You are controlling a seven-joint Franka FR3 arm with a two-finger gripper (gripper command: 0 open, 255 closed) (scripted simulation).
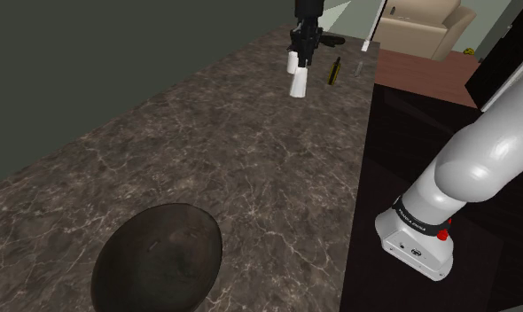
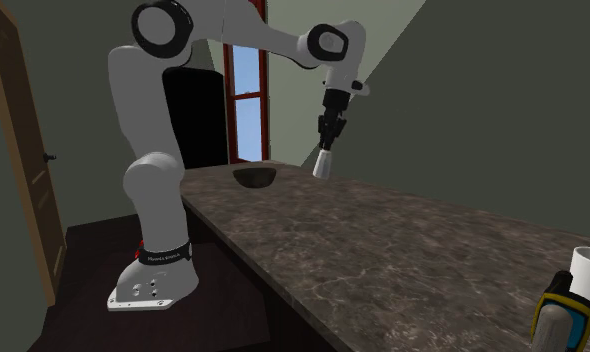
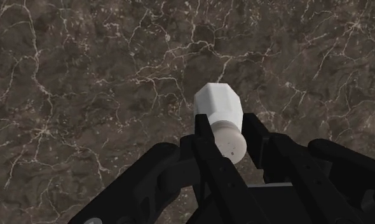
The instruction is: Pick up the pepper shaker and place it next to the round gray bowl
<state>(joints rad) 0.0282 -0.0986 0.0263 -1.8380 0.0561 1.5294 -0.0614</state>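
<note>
Here, the pepper shaker (image 3: 219,108) is a plain white piece with a faceted body and a rounded, speckled top. It sits clasped between the two black fingers of the gripper (image 3: 229,130), which press on its top end while the body points away from the hand. In the shoulder view the shaker (image 1: 299,81) hangs tilted under the gripper (image 1: 302,55), over the far part of the dark veined stone counter (image 1: 233,159). In the second exterior view the shaker (image 2: 325,163) shows against the grey-green wall below the gripper (image 2: 331,140), clear of the counter (image 2: 403,240).

The round bowl (image 1: 118,244) is dark and stands on the near end of the counter, at the shoulder view's lower left, well apart from the shaker. In the second exterior view the bowl (image 2: 254,177) stands close to the white arm.

Beyond the shaker in the shoulder view, a small dark olive bottle (image 1: 334,71) lies on the counter, and a beige armchair (image 1: 424,27) stands further back. At the second exterior view's lower right stand a white cup (image 2: 588,270) and a yellow-and-grey object (image 2: 563,315).
</note>
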